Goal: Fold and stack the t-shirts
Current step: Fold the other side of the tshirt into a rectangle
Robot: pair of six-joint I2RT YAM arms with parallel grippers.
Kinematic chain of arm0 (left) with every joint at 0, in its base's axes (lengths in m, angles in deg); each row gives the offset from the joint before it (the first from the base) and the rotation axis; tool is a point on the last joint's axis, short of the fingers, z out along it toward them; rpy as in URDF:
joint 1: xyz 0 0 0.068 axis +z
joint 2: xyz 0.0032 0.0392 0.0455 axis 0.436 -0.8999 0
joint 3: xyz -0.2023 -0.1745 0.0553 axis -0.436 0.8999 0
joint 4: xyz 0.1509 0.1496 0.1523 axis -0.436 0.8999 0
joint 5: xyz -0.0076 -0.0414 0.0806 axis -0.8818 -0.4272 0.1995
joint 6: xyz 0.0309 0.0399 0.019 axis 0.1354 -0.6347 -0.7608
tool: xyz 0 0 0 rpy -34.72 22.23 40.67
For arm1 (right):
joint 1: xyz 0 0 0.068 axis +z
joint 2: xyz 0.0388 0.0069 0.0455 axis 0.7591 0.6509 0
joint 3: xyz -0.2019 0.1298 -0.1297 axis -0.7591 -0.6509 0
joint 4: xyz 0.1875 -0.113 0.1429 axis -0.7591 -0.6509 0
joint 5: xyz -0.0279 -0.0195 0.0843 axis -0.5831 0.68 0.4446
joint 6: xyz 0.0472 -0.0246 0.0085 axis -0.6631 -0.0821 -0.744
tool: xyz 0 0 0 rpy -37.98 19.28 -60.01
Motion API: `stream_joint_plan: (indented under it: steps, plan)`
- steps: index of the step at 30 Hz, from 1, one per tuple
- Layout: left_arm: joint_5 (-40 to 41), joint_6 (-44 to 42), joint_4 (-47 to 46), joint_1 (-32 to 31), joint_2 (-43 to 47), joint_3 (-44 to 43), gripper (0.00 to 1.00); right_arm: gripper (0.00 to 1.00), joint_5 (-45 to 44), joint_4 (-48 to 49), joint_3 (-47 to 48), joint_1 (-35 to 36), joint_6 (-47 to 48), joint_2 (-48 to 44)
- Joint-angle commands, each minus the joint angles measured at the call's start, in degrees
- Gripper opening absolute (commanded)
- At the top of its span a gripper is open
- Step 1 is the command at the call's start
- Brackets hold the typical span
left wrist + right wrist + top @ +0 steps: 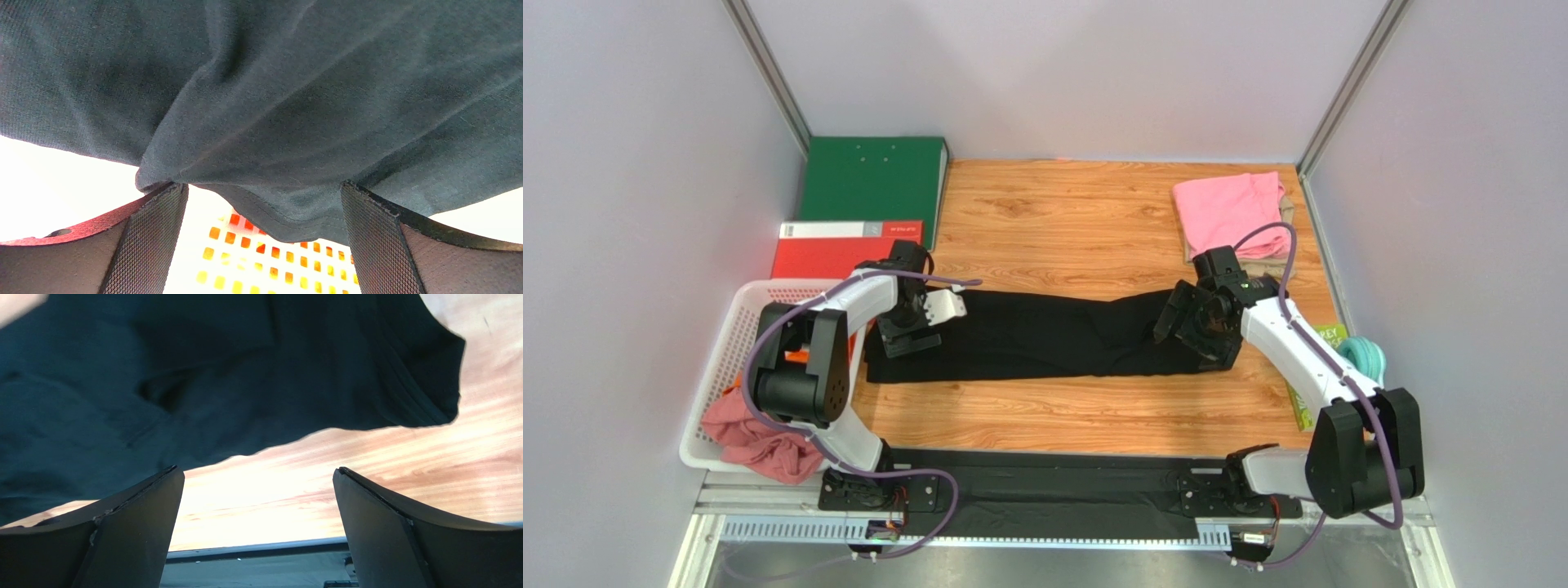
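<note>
Our left claw (909, 333) and right claw (1185, 328) gape over the half-folded black shirt (1038, 341); pink shirt (1228, 208) sits stacked at the desk's (1063, 233) far-right corner, rose shirt (756, 439) waits in basket (734, 321).

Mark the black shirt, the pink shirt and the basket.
black shirt (1051, 333), top view, middle of the long folded cloth.
pink shirt (1228, 208), top view, centre of its upper face.
basket (734, 338), top view, its white left wall.
</note>
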Motion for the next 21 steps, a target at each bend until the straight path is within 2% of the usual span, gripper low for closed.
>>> stream_joint_plan:
  steps: [1,3,8,13,21]
  plan:
    - [-1.82,-0.61,2.76,0.41,2.41,-0.16,0.99,1.0,-0.49,2.04,-0.09,-0.13,-1.46,0.77]
    - [-2.0,-0.61,2.85,0.41,2.59,0.01,0.99,1.0,-3.01,3.7,0.53,-0.31,-1.19,2.7]
    - [-2.35,-0.78,3.03,0.41,3.2,0.54,0.99,1.0,-2.87,5.47,5.09,-0.49,-0.84,9.02]
    - [-2.53,-1.05,3.38,0.41,3.38,0.19,0.99,1.0,-3.21,6.61,7.47,-0.48,-1.46,10.36]
    - [-2.0,-1.75,3.47,0.41,3.38,-0.16,0.99,1.0,-3.74,10.57,1.6,-1.54,-2.42,15.1]
